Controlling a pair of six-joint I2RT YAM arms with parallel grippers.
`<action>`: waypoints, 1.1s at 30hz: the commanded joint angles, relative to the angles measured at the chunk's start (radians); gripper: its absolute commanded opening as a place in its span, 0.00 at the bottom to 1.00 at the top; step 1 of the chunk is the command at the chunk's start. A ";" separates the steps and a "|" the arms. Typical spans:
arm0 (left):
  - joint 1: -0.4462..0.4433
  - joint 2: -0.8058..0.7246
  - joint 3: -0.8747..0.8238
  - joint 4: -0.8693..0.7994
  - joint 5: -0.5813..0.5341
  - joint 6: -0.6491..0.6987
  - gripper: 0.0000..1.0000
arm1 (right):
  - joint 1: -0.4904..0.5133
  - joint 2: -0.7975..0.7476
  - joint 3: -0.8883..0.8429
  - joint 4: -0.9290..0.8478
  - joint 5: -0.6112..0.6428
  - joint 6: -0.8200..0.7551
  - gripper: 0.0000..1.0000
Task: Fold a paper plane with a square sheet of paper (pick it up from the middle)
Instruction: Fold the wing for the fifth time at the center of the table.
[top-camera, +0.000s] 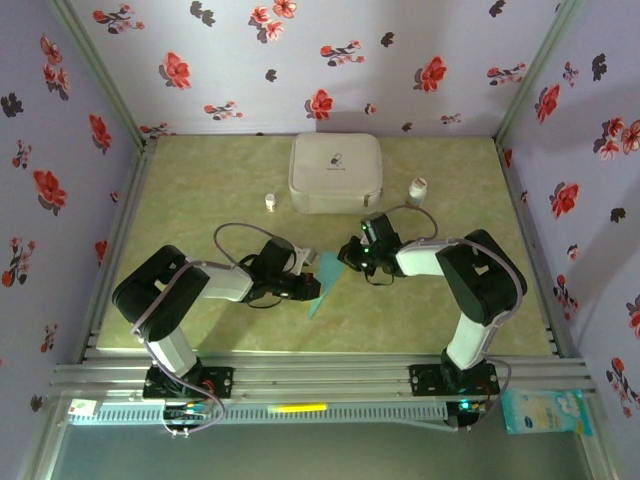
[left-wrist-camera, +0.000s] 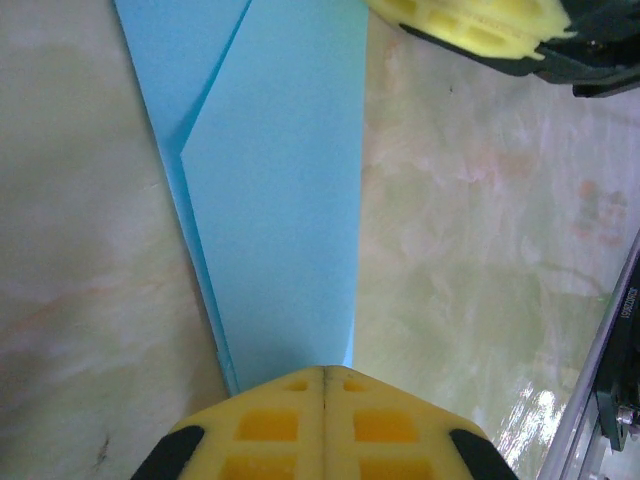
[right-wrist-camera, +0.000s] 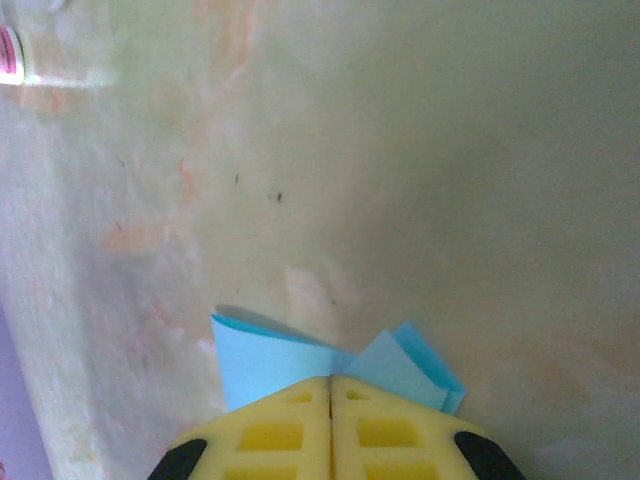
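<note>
Left gripper (top-camera: 308, 288) is seen left of table (top-camera: 200, 190) centre, pointing right. In the left wrist view its yellow pads (left-wrist-camera: 270, 425) are shut flat together over the narrow end of the paper plane (left-wrist-camera: 280, 200). Whether that end is pinched or only covered cannot be told.

The paper plane (top-camera: 325, 272) is found at mid-table between the two grippers. It is light blue, long and tapered, with a diagonal folded flap seen near its wide end. It lies flat against the tabletop in the left wrist view.

A small white bottle (top-camera: 270, 201) and a white rounded case (top-camera: 335, 172) are set behind, apart from the paper.

Right gripper (top-camera: 351, 258) is at the plane's far end, fingers closed on it. In the right wrist view, blue paper (right-wrist-camera: 275, 362) is seen sticking out from between the shut pads (right-wrist-camera: 390, 430), curled up off the table.

A white-capped bottle (top-camera: 417, 188) is placed just right of the case.
</note>
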 joint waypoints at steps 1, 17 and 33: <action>-0.007 0.065 -0.072 -0.225 -0.015 0.002 0.00 | -0.055 0.020 -0.030 0.028 0.123 0.041 0.07; -0.009 0.033 -0.073 -0.187 -0.018 -0.028 0.00 | -0.041 -0.170 -0.034 -0.045 0.075 -0.036 0.12; -0.011 -0.033 -0.031 -0.249 -0.004 -0.040 0.00 | 0.087 -0.009 -0.059 -0.059 0.128 0.018 0.01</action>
